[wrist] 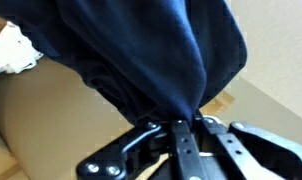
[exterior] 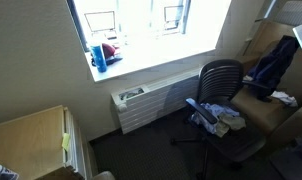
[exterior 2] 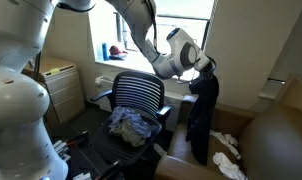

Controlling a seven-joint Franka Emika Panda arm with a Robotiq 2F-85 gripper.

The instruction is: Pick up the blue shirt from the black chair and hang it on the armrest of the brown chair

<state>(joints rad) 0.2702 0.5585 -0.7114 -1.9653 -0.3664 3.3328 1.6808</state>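
Observation:
My gripper (exterior 2: 203,70) is shut on the dark blue shirt (exterior 2: 201,115), which hangs down from it over the brown chair (exterior 2: 276,140). In the wrist view the shirt (wrist: 141,50) bunches into the closed jaws (wrist: 181,125). In an exterior view the shirt (exterior: 274,65) hangs above the brown chair (exterior: 261,105) at the right edge. The black office chair (exterior 2: 139,95) stands beside it with a pile of light clothes (exterior 2: 134,124) on its seat; it also shows in an exterior view (exterior: 221,85).
A white cloth (exterior 2: 226,160) lies on the brown chair's seat. A radiator (exterior: 151,100) runs under the window. A wooden cabinet (exterior: 31,140) stands at the left. The sill holds a blue cup (exterior: 98,55).

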